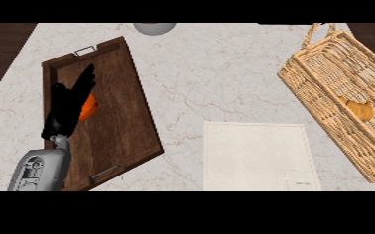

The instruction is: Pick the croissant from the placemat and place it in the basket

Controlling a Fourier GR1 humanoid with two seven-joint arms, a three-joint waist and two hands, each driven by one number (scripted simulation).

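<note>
Over the rectangular wooden tray (126,121), the left hand's (63,118) black fingers (83,84) extend straight.

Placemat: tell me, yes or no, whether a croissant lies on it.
No, the white placemat is bare; a golden-brown item shows inside the wicker basket.

There is one brown wooden tray (110,79), one white square placemat (256,153), one tan woven basket (322,69), one golden-brown croissant (359,109), one round orange fruit (90,108), one grey round thing (154,28) and one black left hand (70,106).
</note>
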